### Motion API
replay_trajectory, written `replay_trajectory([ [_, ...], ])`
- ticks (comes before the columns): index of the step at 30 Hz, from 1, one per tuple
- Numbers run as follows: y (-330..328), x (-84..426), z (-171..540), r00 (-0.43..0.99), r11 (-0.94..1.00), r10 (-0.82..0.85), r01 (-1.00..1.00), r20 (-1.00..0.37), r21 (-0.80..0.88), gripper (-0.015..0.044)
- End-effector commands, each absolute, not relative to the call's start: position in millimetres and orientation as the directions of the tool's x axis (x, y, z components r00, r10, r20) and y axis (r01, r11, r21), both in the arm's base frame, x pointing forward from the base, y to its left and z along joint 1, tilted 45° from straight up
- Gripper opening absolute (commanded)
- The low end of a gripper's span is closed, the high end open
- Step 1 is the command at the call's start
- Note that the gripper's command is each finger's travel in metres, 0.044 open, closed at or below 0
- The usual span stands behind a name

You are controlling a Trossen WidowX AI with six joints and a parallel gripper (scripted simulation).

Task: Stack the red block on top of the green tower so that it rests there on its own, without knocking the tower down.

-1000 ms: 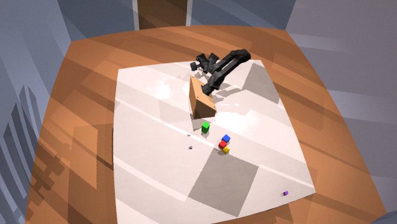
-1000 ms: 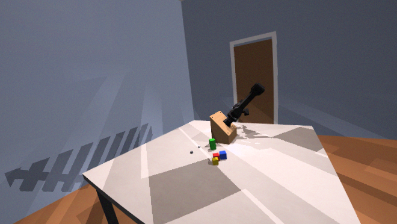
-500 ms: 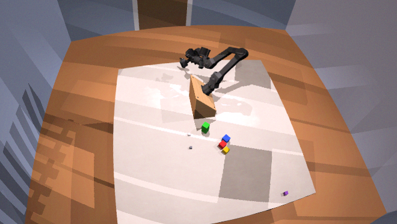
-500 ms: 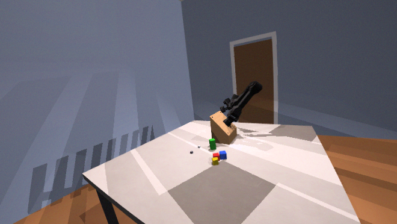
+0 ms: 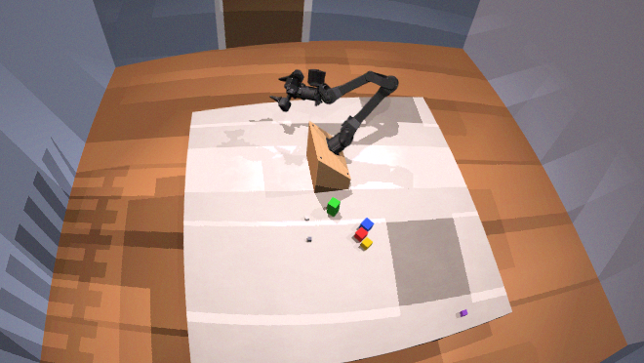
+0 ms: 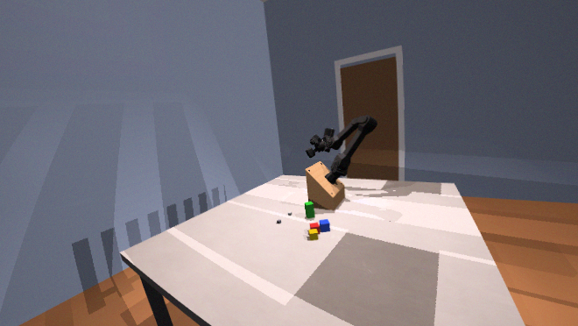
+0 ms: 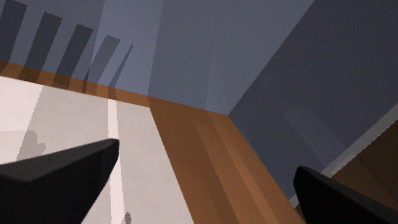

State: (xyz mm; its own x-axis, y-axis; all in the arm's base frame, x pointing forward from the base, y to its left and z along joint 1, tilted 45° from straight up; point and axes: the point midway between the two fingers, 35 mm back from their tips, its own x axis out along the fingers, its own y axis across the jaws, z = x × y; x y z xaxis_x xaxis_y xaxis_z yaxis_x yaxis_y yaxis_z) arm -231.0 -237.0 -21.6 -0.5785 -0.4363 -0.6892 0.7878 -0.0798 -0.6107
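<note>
Claw: the claw (image 5: 276,88) (image 6: 312,146) (image 7: 208,161) is spread almost as wide as it goes, with nothing between its two fingers.
Red block: it sits on the desk (image 5: 244,273) (image 6: 245,263) (image 7: 145,150); the red block (image 5: 360,234) (image 6: 314,227) is well apart from the claw, which is up in the air on the door side of the wooden stand (image 5: 317,166) (image 6: 315,188).
Green tower: the green tower (image 5: 333,207) (image 6: 309,209) stands upright between the stand and the group of coloured blocks, near the stand. The red block is not on it.
Blue block: the blue block (image 5: 367,224) (image 6: 324,225) is right up by the red one, on the side toward the stand; whether they touch is too small to tell.
Yellow block: the yellow block (image 5: 366,243) (image 6: 313,235) is close against the red one's other side, so the red block has a neighbour on two sides.
Arm: the black arm (image 5: 373,104) (image 6: 352,149) rises from the stand and bends over at a high elbow.
Small bits: a dark bit (image 5: 308,239) (image 6: 278,221) and a paler bit (image 5: 306,218) (image 6: 289,214) lie on the desk, off to one side of the tower and blocks.
Top view only: a purple block (image 5: 463,312) near a corner of the desk, well apart from the rest.
Exterior view only: the tower's tall front and a desk leg (image 6: 157,302).
Wrist view: both fingers, part of the desk, floor and walls; neither the red block nor the tower shows.
</note>
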Motion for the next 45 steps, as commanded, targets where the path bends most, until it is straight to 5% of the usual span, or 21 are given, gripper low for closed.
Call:
replay_trajectory([
  [1,-264,-207,-24,-0.495,0.020,-0.491,0.816,-0.717,-0.578,0.0440],
  [23,-347,-26,-31,-0.005,0.565,-0.579,0.718,-0.815,-0.406,0.0440],
  [45,-307,158,-33,0.342,0.937,-0.252,0.320,-0.905,-0.139,0.0440],
])
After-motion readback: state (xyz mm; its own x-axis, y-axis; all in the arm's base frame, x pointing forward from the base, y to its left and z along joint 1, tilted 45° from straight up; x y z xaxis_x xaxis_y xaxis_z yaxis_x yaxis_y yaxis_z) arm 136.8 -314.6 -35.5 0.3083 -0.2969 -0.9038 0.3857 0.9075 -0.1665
